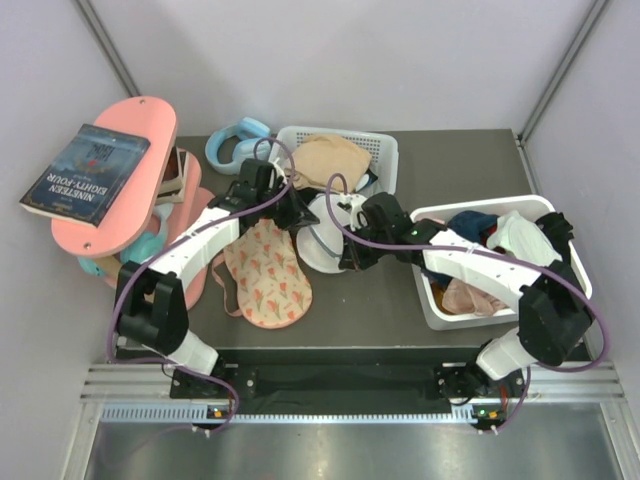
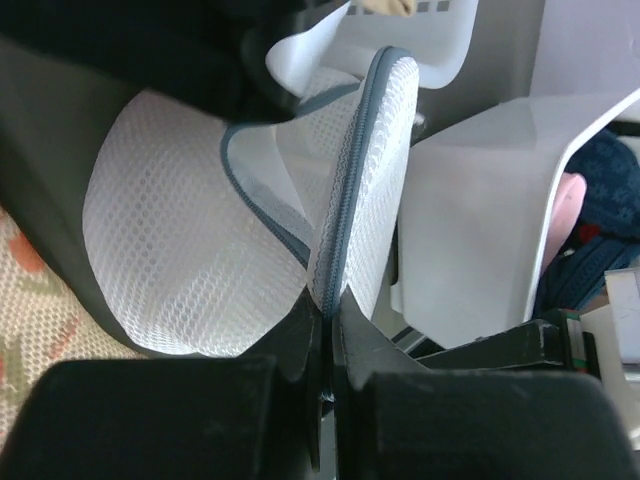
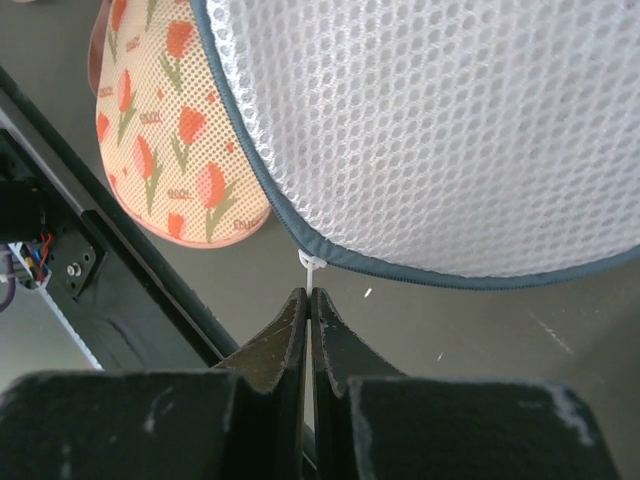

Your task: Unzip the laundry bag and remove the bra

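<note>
The white mesh laundry bag (image 1: 322, 238) sits mid-table between the two arms, its grey zip rim partly parted. My left gripper (image 2: 328, 308) is shut on the bag's zip rim (image 2: 345, 200), which stands on edge between the fingers. Close up, the bag (image 3: 430, 130) fills the upper right of the right wrist view. My right gripper (image 3: 309, 294) is shut on the thin white pull tab (image 3: 311, 266) hanging from the rim. A cloth item, peach with red flowers, lies flat on the table left of the bag, outside it.
A white slatted basket (image 1: 385, 150) with a tan garment stands at the back. A white bin (image 1: 435, 305) of clothes sits at the right, close to the bag. A pink shelf (image 1: 110, 215) with a book (image 1: 85, 170) stands at left, with blue headphones (image 1: 235, 140) behind.
</note>
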You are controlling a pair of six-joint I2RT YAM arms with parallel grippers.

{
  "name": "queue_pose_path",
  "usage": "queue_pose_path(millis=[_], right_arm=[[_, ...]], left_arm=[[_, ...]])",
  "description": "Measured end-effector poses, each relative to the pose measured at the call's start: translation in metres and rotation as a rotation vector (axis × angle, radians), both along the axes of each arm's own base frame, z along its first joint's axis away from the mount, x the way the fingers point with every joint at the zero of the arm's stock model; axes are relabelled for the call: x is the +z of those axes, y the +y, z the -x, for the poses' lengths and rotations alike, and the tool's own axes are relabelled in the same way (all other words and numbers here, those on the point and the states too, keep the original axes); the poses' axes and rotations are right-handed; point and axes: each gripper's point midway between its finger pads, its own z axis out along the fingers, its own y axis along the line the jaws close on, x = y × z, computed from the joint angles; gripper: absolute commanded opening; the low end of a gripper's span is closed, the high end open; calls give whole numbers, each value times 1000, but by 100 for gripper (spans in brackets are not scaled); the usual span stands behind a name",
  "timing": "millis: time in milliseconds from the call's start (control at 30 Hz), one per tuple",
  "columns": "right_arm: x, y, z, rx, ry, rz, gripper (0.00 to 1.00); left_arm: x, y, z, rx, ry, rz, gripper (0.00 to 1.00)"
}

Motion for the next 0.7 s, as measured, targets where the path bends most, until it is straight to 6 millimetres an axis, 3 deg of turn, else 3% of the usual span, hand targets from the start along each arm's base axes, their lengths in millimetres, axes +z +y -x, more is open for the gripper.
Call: queue_pose_path(millis=[33, 133, 233, 400, 567, 700], right_arm=[[2, 1, -1, 0, -4, -3, 0], [4, 4, 0, 8, -8, -9, 0], [5, 8, 6, 28, -3, -13, 0], [5, 13, 12, 52, 5, -18, 0], [8, 23, 11, 70, 9, -24, 0], [7, 29, 13, 87, 16, -24, 0]], left_arm=[[2, -1, -2, -17, -14, -6, 44], [4, 0, -8, -46, -54, -42, 70], [0, 7, -9, -27, -46, -82, 76], [-17, 23, 6, 34, 20, -132, 74], [-26, 34, 38, 97, 90, -104, 60], [-30, 35, 48, 136, 121, -63, 54]])
